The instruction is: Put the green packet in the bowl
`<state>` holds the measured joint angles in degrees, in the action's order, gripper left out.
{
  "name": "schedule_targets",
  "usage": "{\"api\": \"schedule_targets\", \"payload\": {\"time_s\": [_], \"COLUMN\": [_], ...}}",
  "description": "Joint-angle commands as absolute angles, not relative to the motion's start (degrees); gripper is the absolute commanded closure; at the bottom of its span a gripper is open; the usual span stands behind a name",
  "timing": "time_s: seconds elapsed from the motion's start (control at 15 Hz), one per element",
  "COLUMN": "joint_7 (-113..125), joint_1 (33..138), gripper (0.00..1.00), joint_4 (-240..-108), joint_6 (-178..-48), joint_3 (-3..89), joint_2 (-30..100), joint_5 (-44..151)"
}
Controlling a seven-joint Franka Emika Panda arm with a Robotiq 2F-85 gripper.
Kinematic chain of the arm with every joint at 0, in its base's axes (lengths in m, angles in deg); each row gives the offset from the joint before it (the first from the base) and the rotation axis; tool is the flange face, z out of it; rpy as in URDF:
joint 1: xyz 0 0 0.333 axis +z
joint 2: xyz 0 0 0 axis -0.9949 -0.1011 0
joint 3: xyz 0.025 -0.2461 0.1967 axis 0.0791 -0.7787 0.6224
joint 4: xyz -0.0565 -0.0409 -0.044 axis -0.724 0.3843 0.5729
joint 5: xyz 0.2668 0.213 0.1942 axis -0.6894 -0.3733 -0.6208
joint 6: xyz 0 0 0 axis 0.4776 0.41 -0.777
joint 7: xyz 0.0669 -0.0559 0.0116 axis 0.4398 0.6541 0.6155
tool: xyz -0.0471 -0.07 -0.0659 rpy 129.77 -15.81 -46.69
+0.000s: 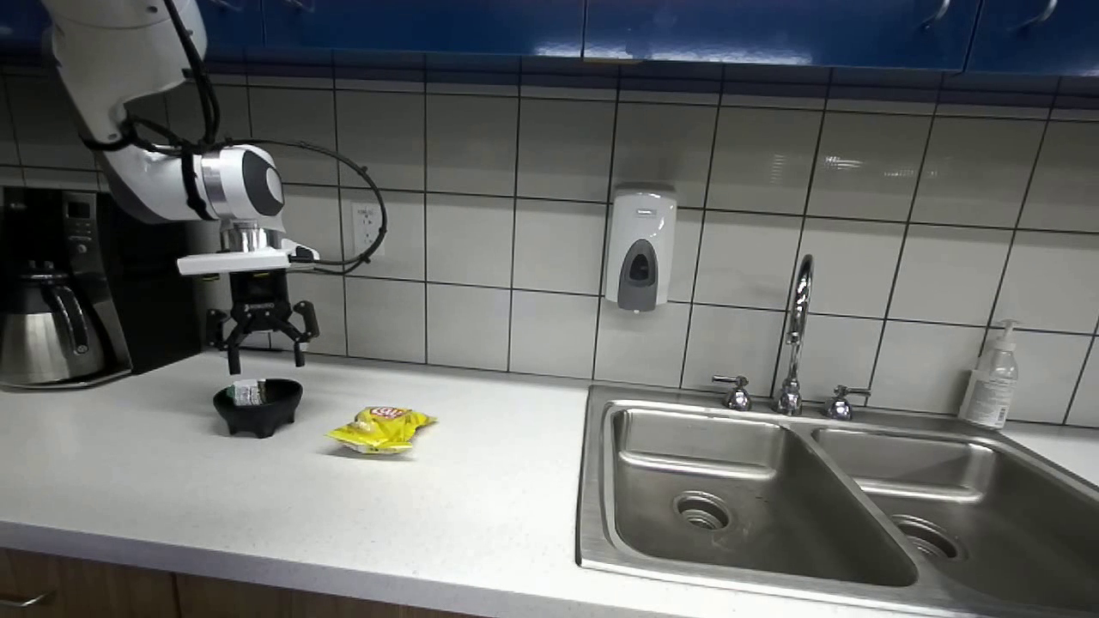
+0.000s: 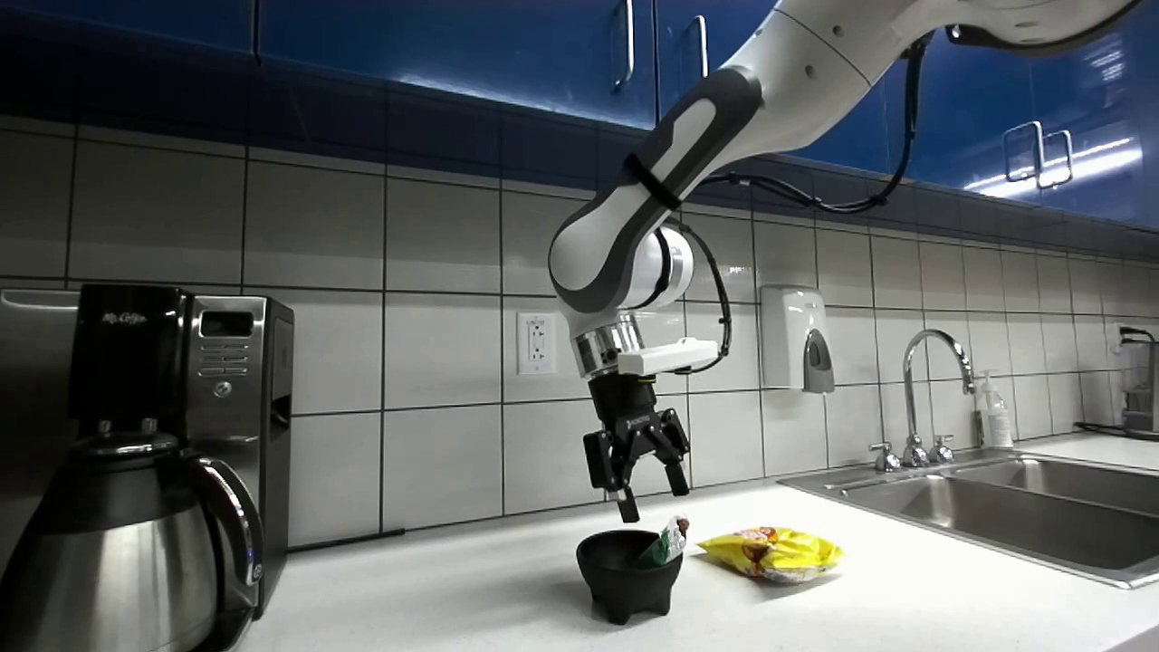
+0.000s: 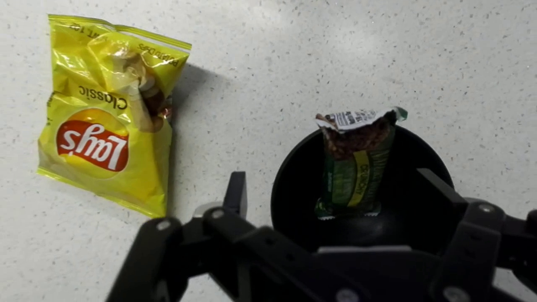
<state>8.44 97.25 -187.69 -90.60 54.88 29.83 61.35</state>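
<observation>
Speckled white kitchen worktop (image 1: 481, 506) with a glossy yellow bag of potato chips (image 1: 382, 431) lying near a round, black, footed bowl (image 1: 258, 420); inside the bowl a green printed packet (image 3: 345, 180) leans at a slant, its upper end projecting over the rim. Above the bowl, black jointed fingers (image 1: 233, 359) stand wide apart. Behind rises a pale tiled wall (image 1: 470, 236) beneath glossy blue cabinets (image 1: 429, 26).
</observation>
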Motion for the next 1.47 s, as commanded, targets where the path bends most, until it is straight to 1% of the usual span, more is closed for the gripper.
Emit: {"api": "schedule_targets", "payload": {"time_s": [0.0,0.33,0.87,1.4], "joint_7": [10.05,10.94,11.88,11.60], "joint_1": [94.79,92.52,90.54,89.51], "gripper": [0.00,0.00,0.00,0.00], "joint_4": [-192.13,-197.67,-213.06,-223.43], "joint_6": [-91.76,-93.18,-98.84,-96.35], "joint_3": [54.76,54.17,52.60,50.29], "joint_2": [36.00,42.39,55.08,70.14], "joint_5": [58.39,56.36,53.95,53.33]}}
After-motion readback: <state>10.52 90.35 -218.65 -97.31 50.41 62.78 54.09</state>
